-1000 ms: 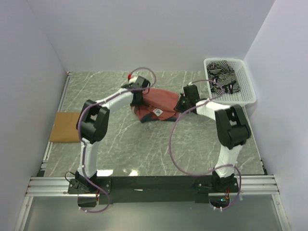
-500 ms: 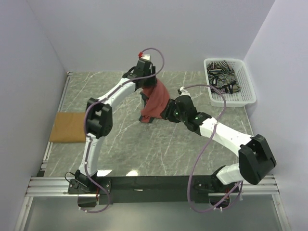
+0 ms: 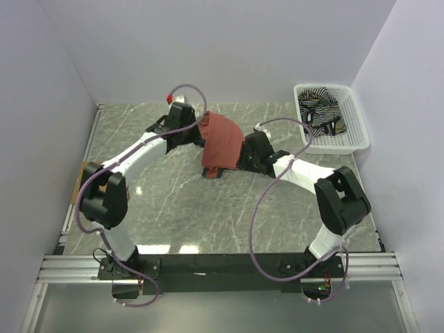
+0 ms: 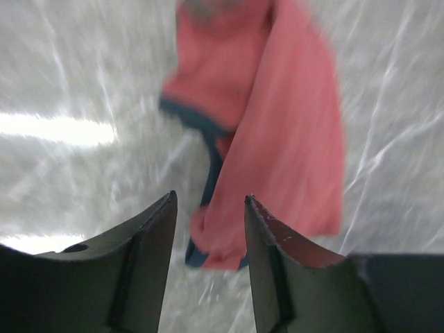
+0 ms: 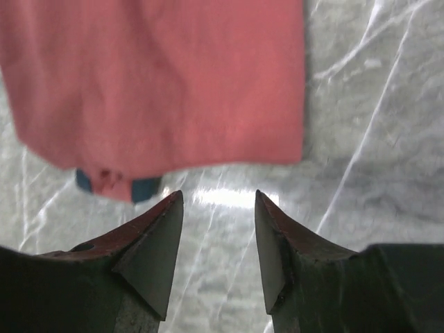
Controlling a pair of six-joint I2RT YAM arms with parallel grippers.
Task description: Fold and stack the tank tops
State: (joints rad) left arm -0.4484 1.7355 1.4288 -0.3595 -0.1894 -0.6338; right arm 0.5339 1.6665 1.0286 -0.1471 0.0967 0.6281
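Nearest us, the left gripper [image 4: 208, 201] and the right gripper [image 5: 218, 198] both stand parted and hold nothing. A second ago each was clamped on the brick-red tank top [image 3: 220, 141], and together they lifted it. Now released, it lies doubled over on the table [image 3: 187, 201] between the two grippers. We judge one fold done. Stacking beside the mustard-tan top [image 3: 82, 167], at the left edge, remains. Farthest back, the striped top [image 3: 318, 114] sits in the basket [image 3: 355, 125].

Folded brick-red cloth tank top [image 3: 222, 139] lies between left gripper [image 3: 199, 134] and right gripper [image 3: 242, 155], just beside both jaws
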